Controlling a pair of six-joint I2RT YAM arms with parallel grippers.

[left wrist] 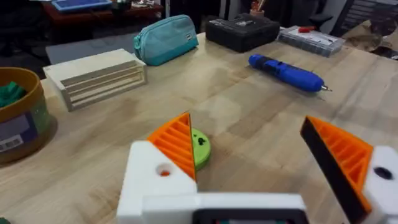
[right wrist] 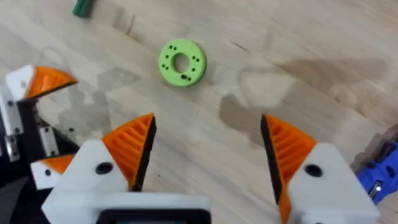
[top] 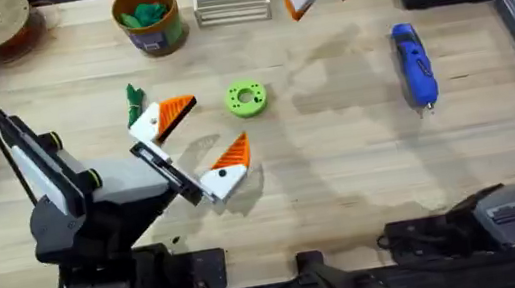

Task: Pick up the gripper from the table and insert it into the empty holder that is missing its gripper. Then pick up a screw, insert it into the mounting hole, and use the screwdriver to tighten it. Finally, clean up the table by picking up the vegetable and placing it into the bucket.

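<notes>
The left gripper (top: pixel 190 150) rests low on the light wooden desk (top: pixel 344 182), jaws spread. The right gripper (right wrist: pixel 208 155) hovers above, jaws spread too — likely still positioning. The bright blue pen-shaped screwdriver (top: pixel 414 64) lies well apart, untouched.

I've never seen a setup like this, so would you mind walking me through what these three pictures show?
These are two robot arms at a wooden table, each ending in a two-finger gripper with orange ribbed pads. One picture looks down from above; the other two come from cameras on each wrist.

From above, the left gripper sits low over the table, open and holding nothing. The right gripper, seen in its own wrist camera, is open and empty too, hanging above a lime-green ring.

On the table lie a blue screwdriver, a small dark green vegetable and a yellow bucket with something green inside.
</notes>
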